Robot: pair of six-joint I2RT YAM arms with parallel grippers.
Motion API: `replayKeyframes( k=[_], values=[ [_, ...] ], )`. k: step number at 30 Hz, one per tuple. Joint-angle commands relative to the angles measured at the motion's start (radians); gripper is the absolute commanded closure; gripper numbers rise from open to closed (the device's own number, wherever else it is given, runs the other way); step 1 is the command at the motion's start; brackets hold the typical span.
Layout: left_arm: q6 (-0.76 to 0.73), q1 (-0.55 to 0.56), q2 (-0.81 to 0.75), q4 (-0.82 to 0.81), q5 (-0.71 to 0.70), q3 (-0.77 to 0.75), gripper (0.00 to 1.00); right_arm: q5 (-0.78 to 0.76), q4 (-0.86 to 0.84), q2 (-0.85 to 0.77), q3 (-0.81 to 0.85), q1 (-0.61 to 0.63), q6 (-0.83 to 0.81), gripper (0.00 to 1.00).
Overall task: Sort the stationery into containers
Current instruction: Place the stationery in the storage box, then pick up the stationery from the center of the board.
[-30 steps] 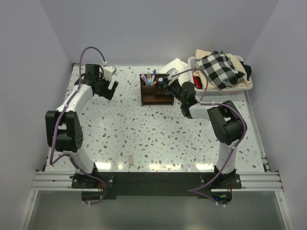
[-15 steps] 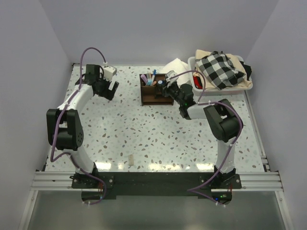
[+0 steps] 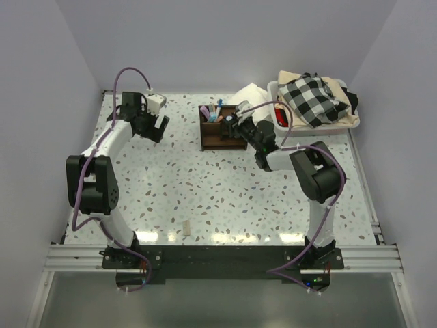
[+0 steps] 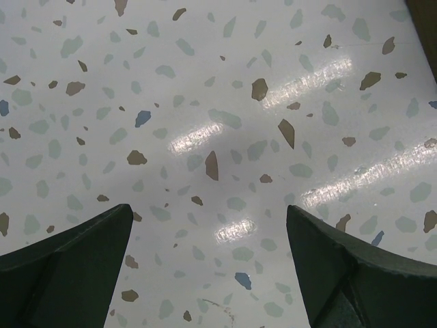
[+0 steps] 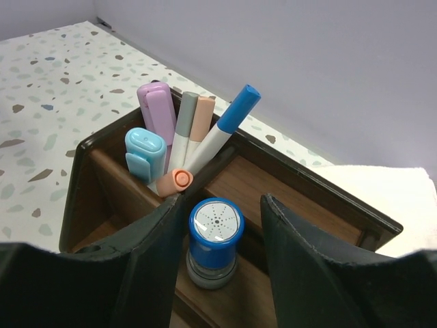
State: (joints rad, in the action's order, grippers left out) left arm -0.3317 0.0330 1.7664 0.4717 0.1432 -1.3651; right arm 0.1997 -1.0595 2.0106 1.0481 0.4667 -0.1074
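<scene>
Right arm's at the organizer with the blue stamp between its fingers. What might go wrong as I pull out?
1. The right gripper straddles the blue stamp closely; lifting off-line may tip it inside the organizer.
2. One finger sits right by the leaning orange-capped marker and might flick it.
3. The beige piece lies near the table's front edge; a clumsy grab may push it off.

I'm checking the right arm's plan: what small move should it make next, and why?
Probably lift the right gripper straight up: its fingers stand apart on either side of the blue round-topped stamp, which already stands in the dark brown wooden organizer.
</scene>
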Motion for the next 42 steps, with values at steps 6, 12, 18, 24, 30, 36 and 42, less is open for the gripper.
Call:
replayKeyframes(
  k=[6, 12, 18, 24, 30, 36, 42],
  values=[
    [0.014, -0.004, -0.019, -0.042, 0.036, -0.037, 0.01, -0.045, -0.076, -0.121, -0.042, 0.004, -0.06, 0.47],
    [-0.052, 0.024, -0.071, -0.021, 0.013, -0.049, 0.02, -0.078, 0.025, -0.249, -0.071, 0.006, -0.094, 0.47],
    [-0.28, 0.096, -0.251, -0.013, 0.062, 0.072, 0.03, -0.031, 0.457, -0.479, -0.072, 0.004, -0.101, 0.41],
    [-0.519, 0.116, -0.392, 0.252, 0.222, 0.139, 0.08, 0.157, 1.005, -0.645, -0.082, 0.006, -0.156, 0.39],
    [-0.75, 0.12, -0.548, 0.461, 0.243, 0.3, 0.12, 0.432, 1.338, -0.673, -0.05, 0.042, -0.363, 0.36],
    [-0.569, 0.047, -0.619, 0.272, 0.225, 0.44, 0.11, 0.527, 1.757, -0.425, 0.183, 0.249, -0.884, 0.38],
    [-0.394, -0.129, -0.6, 0.234, 0.392, 0.392, 0.1, 0.515, 2.185, -0.033, 0.666, 0.401, -1.254, 0.44]
  ],
)
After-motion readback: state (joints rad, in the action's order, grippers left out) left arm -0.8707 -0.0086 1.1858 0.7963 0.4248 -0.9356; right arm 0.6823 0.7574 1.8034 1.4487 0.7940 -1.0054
